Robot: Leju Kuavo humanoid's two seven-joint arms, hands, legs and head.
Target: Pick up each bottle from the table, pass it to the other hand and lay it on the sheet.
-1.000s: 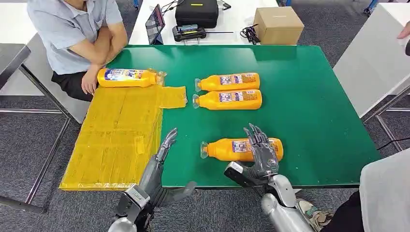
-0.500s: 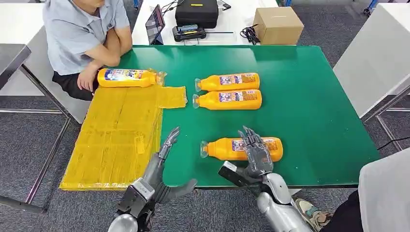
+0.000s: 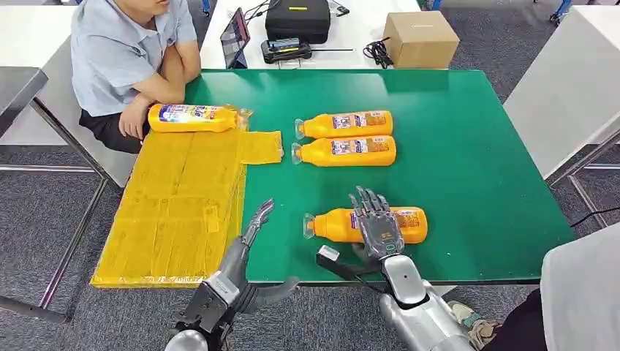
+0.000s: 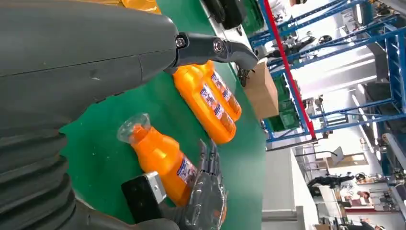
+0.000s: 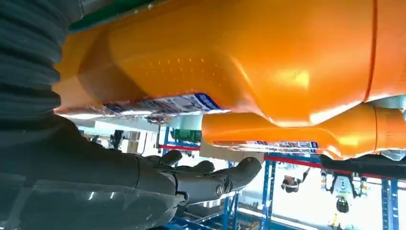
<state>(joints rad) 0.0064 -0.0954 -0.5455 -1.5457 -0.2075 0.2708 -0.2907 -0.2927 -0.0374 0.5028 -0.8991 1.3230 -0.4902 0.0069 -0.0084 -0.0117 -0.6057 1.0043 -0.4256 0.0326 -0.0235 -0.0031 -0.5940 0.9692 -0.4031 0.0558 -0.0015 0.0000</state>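
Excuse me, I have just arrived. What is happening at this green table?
A humanoid robot is moving orange bottles from the green table onto a yellow sheet. One bottle lies at the sheet's far edge. The right hand is over the nearest bottle, fingers spread, not yet gripping. The left hand waits open near the sheet. Two more bottles lie side by side. A person sits watching.

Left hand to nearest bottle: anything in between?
Nothing. In the head view only bare green table separates the left hand from the nearest bottle, which lies under the right hand.
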